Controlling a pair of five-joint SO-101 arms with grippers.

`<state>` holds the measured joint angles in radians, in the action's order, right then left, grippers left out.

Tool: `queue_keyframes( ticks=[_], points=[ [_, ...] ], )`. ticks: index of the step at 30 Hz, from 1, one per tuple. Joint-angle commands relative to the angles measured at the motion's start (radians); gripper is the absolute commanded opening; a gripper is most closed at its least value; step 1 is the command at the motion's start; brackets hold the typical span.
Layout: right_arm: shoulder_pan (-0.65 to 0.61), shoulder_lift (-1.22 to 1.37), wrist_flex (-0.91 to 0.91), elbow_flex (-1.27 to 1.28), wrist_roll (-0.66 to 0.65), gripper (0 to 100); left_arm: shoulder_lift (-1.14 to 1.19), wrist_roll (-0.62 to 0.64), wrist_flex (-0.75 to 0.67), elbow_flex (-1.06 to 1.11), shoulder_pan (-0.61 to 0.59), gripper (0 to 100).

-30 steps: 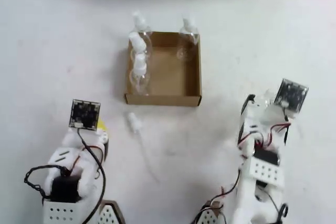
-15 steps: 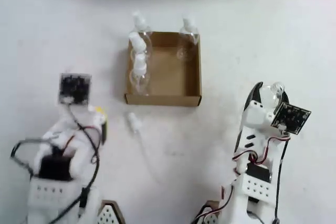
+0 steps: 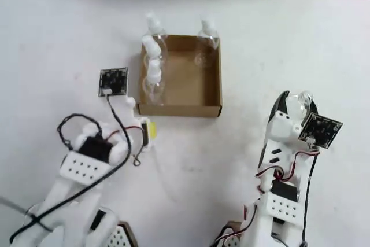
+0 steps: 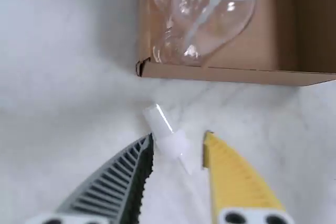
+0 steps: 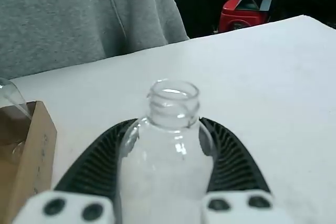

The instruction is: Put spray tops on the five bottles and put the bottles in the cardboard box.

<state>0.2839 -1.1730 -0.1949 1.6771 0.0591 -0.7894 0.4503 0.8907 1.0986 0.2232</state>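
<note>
1. Just off the near wall of the cardboard box [image 3: 180, 110], at about 7 o'clock from it, a loose white spray top [image 4: 164, 132] lies on its side on the white table [image 3: 52, 39]
2. Low over that spot sits the left gripper [image 4: 178, 139], jaws spread, the dark finger on one side of the spray top and the yellow finger on the other; I can't tell whether either one touches it
3. Over at 4 o'clock on the table, the right gripper [image 5: 168, 129] is clamped round a clear bottle [image 5: 169, 156], which is held upright with its threaded neck bare and open
4. From the table's middle the cardboard box lies toward 12 o'clock; four capped bottles stand in it, three in a row [image 3: 153, 79] along its 9 o'clock wall and one [image 3: 206, 47] in the 1 o'clock corner
</note>
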Motion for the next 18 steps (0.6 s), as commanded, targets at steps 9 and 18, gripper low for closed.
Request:
queue_keyframes(
  ticks=[9,18],
  points=[
    [-0.005,-0.008,0.005,0.009,-0.002,1.5,0.206,0.146,-0.127,0.028,0.004,26],
    [-0.005,-0.016,0.028,0.009,-0.003,1.5,0.410,0.206,-0.190,-0.025,0.012,26]
  ],
)
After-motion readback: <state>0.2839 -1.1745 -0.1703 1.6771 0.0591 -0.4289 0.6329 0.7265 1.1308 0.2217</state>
